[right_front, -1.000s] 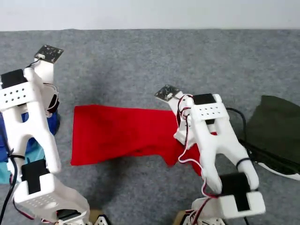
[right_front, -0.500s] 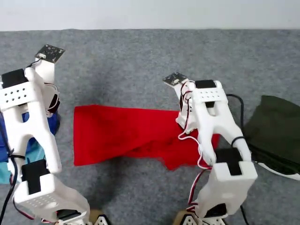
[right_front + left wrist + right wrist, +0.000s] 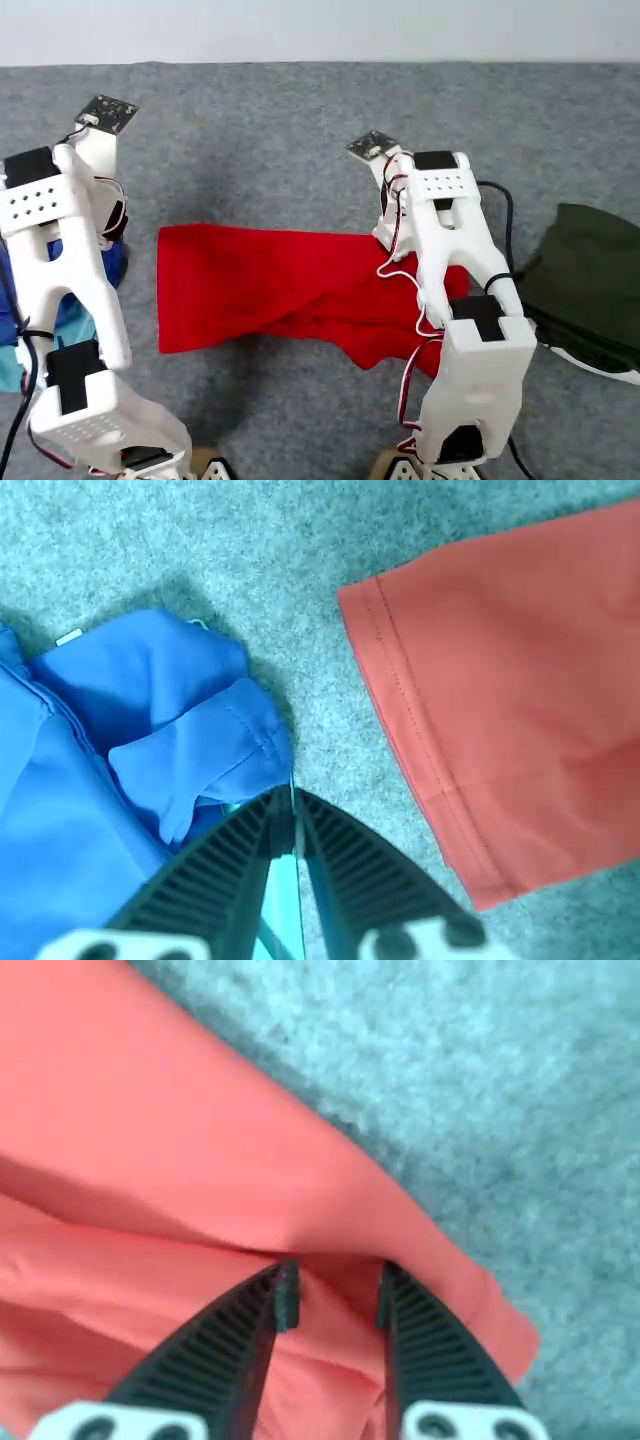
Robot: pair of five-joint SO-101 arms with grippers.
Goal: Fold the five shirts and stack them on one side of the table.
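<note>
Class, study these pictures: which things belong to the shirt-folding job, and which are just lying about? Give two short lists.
Part of the job:
red shirt
blue shirt
dark green shirt
white shirt, under the dark green shirt
right end effector, at the red shirt
left end effector, beside the blue shirt

Just there:
grey table covering

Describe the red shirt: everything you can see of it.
The red shirt is plain, soft-looking cloth with a double-stitched hem. It lies flat on the grey table between the two arms, with a slanting crease across its middle and its lower edge uneven. One end runs under the right arm, where the right gripper stands open over a fold. A strip of bare table separates it from the blue shirt.
</note>
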